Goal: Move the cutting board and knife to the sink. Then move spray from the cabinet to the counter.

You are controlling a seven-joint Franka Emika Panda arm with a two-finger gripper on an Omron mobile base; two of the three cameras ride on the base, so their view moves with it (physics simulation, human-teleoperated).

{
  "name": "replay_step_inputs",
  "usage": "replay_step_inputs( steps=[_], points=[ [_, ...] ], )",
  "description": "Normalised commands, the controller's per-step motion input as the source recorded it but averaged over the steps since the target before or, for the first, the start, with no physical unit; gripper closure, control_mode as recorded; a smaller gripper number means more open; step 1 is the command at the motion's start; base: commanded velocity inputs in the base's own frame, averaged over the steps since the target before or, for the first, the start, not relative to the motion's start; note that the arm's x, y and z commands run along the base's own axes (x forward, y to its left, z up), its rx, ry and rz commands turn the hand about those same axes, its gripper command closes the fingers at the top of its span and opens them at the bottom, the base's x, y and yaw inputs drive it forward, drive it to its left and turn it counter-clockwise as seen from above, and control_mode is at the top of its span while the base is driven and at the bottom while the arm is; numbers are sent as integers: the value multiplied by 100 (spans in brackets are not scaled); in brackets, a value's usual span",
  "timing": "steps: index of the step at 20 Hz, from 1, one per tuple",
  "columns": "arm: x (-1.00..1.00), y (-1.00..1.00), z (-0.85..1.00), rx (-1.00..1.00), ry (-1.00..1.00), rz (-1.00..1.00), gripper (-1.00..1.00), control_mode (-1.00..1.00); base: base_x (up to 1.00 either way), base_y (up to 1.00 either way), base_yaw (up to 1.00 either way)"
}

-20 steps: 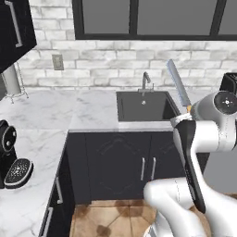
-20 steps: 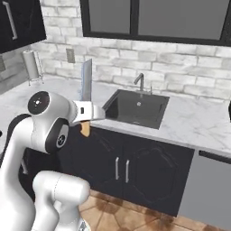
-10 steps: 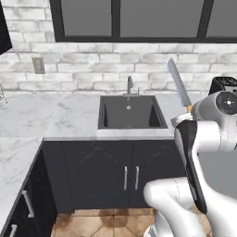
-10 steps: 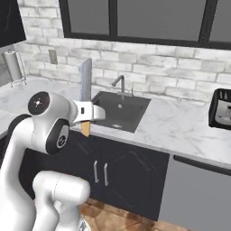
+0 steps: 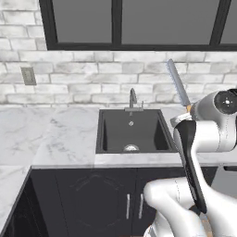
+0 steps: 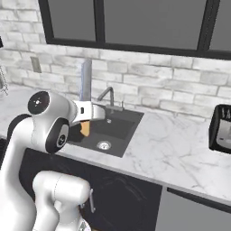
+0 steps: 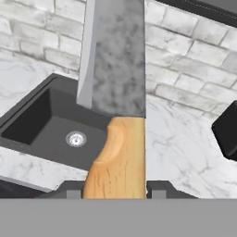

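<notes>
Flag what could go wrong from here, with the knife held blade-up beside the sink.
1. The gripper clamps only the pale tan-orange handle of the knife with the grey blade; held upright, it might tip or slip on the way down.
2. The slim curved grey metal faucet stands at the back of the square black sink, so the blade could strike it.
3. Released too early, the knife might land on the white marble counter.

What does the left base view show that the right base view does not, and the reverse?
Left base view alone: the whole sink seen head-on. Right base view alone: a dark appliance on the counter at the right edge. Shared: the knife in the pincer, blade up, the faucet and the dark window.
</notes>
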Motion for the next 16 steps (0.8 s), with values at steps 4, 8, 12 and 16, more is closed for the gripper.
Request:
replay_step_inputs(
  steps=[4, 8, 12, 16],
  points=[
    [0, 0, 0, 0, 0, 0, 100, 100, 71, 0, 0],
    [0, 0, 0, 0, 0, 0, 100, 100, 67, 15, -4],
    [0, 0, 0, 0, 0, 0, 100, 100, 44, 7, 0],
    [0, 0, 0, 0, 0, 0, 100, 100, 27, 9, 2]
  ],
)
